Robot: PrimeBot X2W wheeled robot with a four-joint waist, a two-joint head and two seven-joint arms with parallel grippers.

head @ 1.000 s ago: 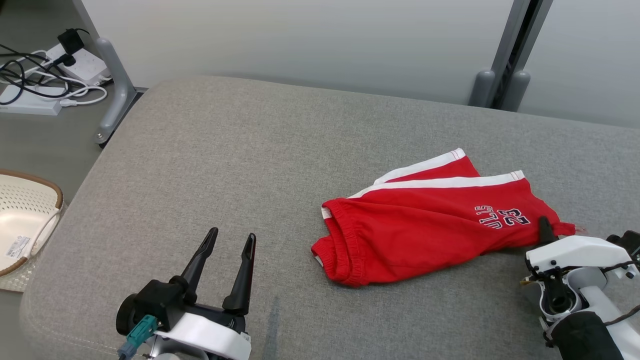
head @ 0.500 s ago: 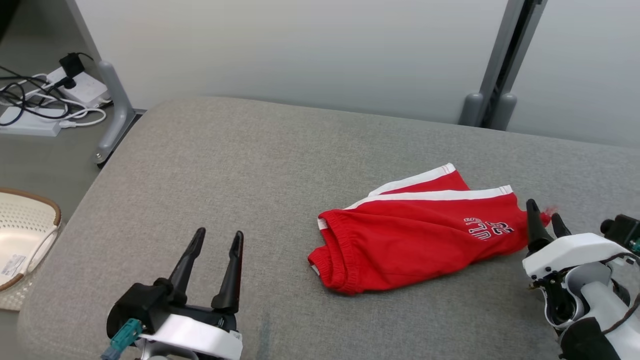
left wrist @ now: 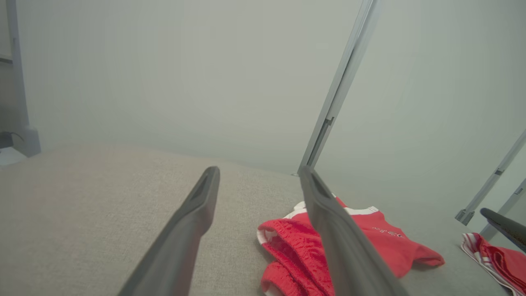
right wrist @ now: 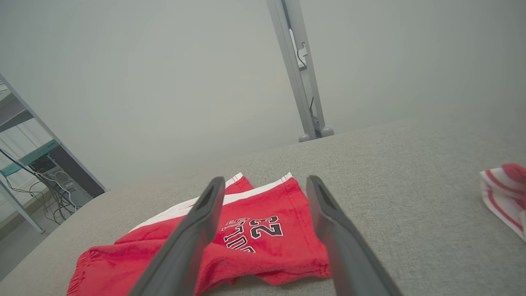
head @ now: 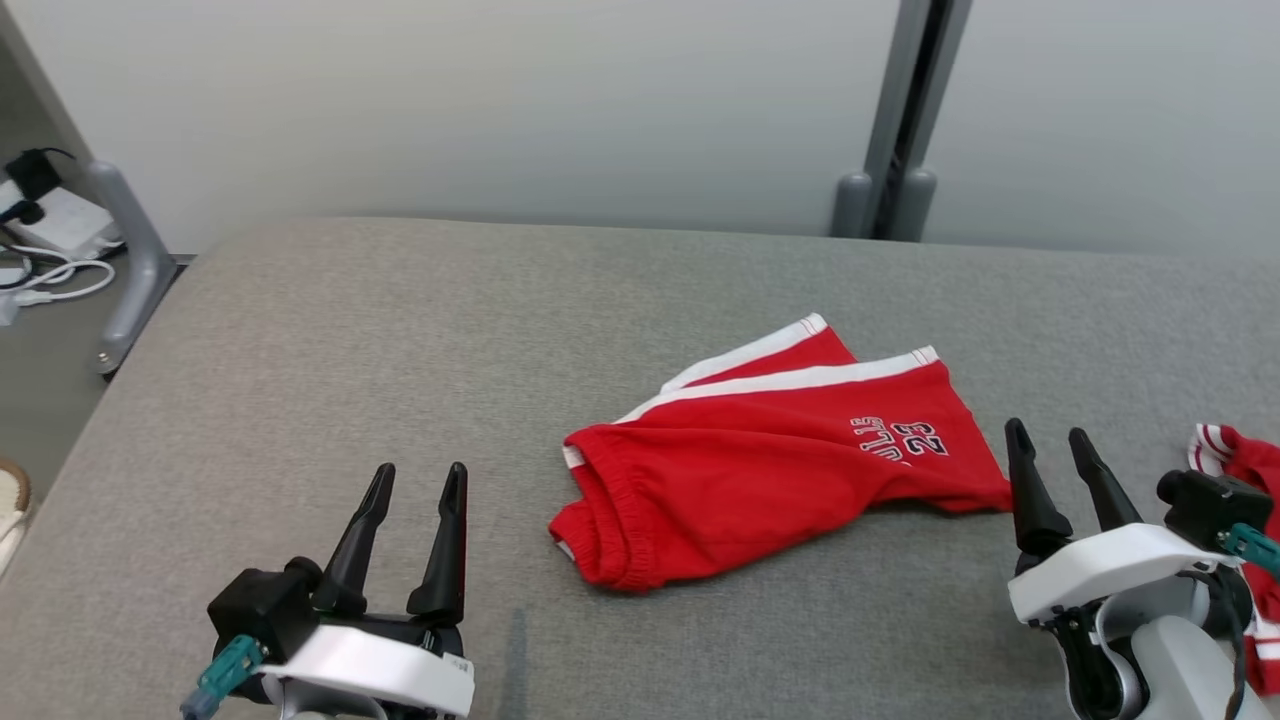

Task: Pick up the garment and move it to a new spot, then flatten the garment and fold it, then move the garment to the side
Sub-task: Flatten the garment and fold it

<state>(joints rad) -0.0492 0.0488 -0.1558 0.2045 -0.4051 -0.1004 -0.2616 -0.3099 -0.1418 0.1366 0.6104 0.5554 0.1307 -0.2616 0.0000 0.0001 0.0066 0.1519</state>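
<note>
The garment [head: 760,455], red shorts with white trim and a dark "23" print, lies folded on the grey cushioned surface [head: 400,330], elastic waistband toward the lower left. My right gripper [head: 1050,440] stands open just right of the shorts' hem corner, touching nothing. In the right wrist view the shorts [right wrist: 250,242] lie below and between the two spread fingers [right wrist: 197,238]. My left gripper [head: 417,482] is open at the lower left, well apart from the shorts. In the left wrist view the shorts [left wrist: 386,246] lie partly behind the right finger [left wrist: 328,230].
Another red and white piece of cloth [head: 1240,460] lies at the right edge, behind my right wrist. A grey metal post [head: 900,120] stands behind the surface. Cables and a power strip [head: 40,230] lie on the floor at far left.
My right gripper has let go of the shorts' hem corner, opened, and drawn back from it. The head camera has turned right, shifting the whole picture left.
</note>
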